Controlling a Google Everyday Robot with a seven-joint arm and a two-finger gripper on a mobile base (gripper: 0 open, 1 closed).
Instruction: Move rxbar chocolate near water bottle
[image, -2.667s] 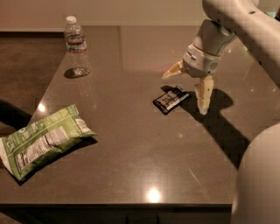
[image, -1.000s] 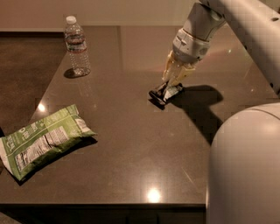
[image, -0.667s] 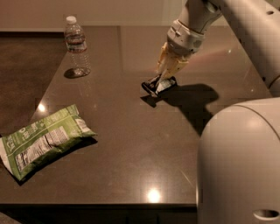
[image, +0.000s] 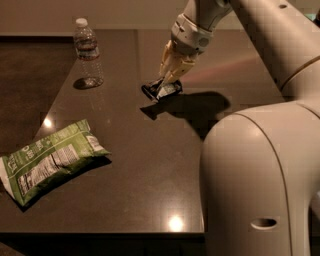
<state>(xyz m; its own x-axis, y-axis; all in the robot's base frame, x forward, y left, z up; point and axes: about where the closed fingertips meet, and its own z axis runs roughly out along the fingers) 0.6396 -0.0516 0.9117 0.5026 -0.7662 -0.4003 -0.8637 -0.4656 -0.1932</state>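
- Carrying is the step you are in: the gripper (image: 165, 84) hangs over the middle of the table (image: 150, 170), its fingers clenched on the rxbar chocolate (image: 150, 91).
- You have the bar tilted and, judging by the separate shadow under it, lifted clear of the tabletop.
- Your target, the water bottle (image: 88, 51), stands upright near the far left edge, well apart from the bar.
- Next, you need to travel left and slightly away from the camera, then lower and let go just beside the bottle without nudging it; it looks light and easy to tip.
- The bottle's white cap is on; you cannot tell how much water it holds.
- The green chip bag (image: 52, 161) lies flat at the near left, apparently sealed and out of your path.
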